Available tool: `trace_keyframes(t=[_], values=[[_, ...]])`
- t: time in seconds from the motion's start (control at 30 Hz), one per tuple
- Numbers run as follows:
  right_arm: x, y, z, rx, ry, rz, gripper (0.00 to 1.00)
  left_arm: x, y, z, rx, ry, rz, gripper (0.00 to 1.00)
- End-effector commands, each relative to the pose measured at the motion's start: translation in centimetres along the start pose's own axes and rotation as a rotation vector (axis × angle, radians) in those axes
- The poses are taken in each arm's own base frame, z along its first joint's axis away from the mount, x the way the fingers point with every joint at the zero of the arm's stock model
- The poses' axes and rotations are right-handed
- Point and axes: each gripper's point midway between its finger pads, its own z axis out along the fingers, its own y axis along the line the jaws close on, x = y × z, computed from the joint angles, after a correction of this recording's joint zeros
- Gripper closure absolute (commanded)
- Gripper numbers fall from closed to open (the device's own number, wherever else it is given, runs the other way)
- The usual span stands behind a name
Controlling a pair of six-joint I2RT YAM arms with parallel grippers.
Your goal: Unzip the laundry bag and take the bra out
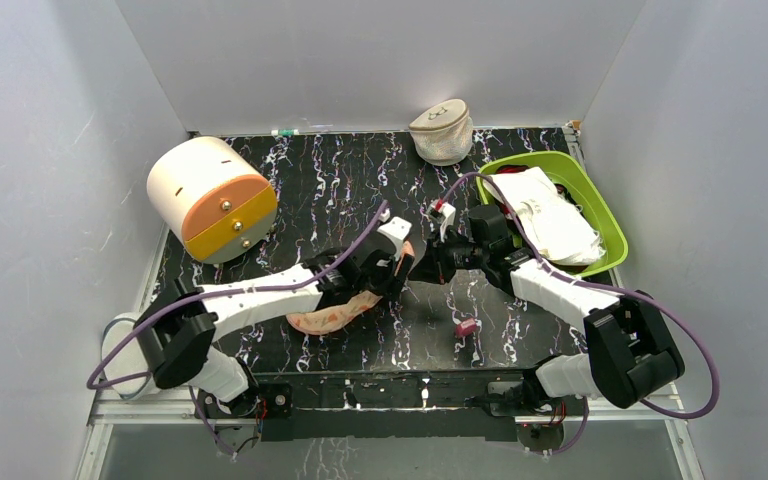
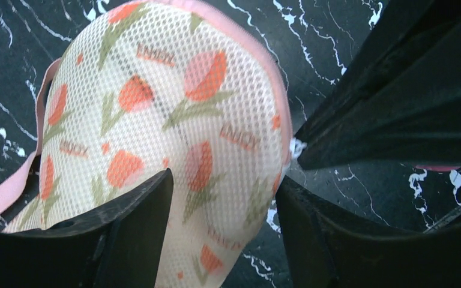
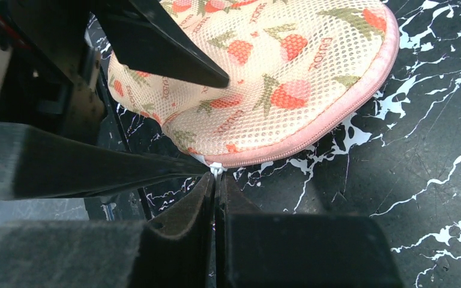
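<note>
While the laundry bag (image 1: 332,318) has its right end raised off the desk (image 1: 415,335) at the two hands, its printed mesh face is up and its pink trim (image 3: 336,114) shows no gap along the stretch in view. Right hand (image 3: 216,180): clenched, fingertips pressed together on the small white zipper pull (image 3: 216,167) at the bag's rim, at the end of the bag nearest that arm. Left hand (image 2: 225,186): released, fingers spread astride the same end of the bag, one finger over the mesh and the other just beside the rim; no pinch of the fabric is visible from its wrist view, so it reads as a loose brace rather than a grip. The zipper teeth are too small to make out. Bra: not visible anywhere around the bag; nothing white pokes out at the seam, so it is judged to be shut inside. Progress, as a judgement: early. The pull has been caught, but the zip looks closed or barely started. Left to do: draw the pull round the rim while the other hand steadies the bag, spread the opening, reach in, lift the bra out. Risk noted: with the left hand loose, the light bag may slide along with the pull instead of unzipping.
</note>
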Motion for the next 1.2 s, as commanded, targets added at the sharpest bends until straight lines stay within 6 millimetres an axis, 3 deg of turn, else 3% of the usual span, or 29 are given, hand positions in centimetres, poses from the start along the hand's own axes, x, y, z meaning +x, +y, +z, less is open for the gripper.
trace_keyframes(t=[0.0, 0.17, 0.37, 0.63, 0.83, 1.03, 1.17], values=[[-3.1, 1.6, -0.2, -0.04, -0.064, -0.086, 1.0, -2.7, -0.4, 0.6, -0.009, -0.041, 0.036, 0.45], [-2.9, 1.6, -0.2, -0.033, -0.058, -0.077, 1.0, -2.5, 0.1, 0.9, -0.034, -0.015, 0.103, 0.58], [-3.1, 0.7, -0.3, 0.021, -0.067, -0.078, 1.0, -1.5, 1.4, -0.2, -0.055, -0.001, 0.185, 0.77], [-3.8, -2.7, -0.6, 0.189, -0.087, -0.057, 1.0, -0.1, 2.8, -1.5, -0.078, 0.025, 0.254, 0.89], [-5.4, -4.8, -1.0, 0.234, -0.146, -0.009, 1.0, 0.8, 2.9, -2.0, -0.066, 0.035, 0.255, 0.92], [-4.8, -6.4, 0.1, 0.244, -0.101, 0.023, 1.0, 2.3, 3.4, -1.6, -0.091, 0.066, 0.221, 0.92], [-4.4, -6.1, 0.2, 0.221, -0.085, 0.03, 1.0, 3.2, 3.1, -1.4, -0.087, 0.097, 0.154, 0.82]])
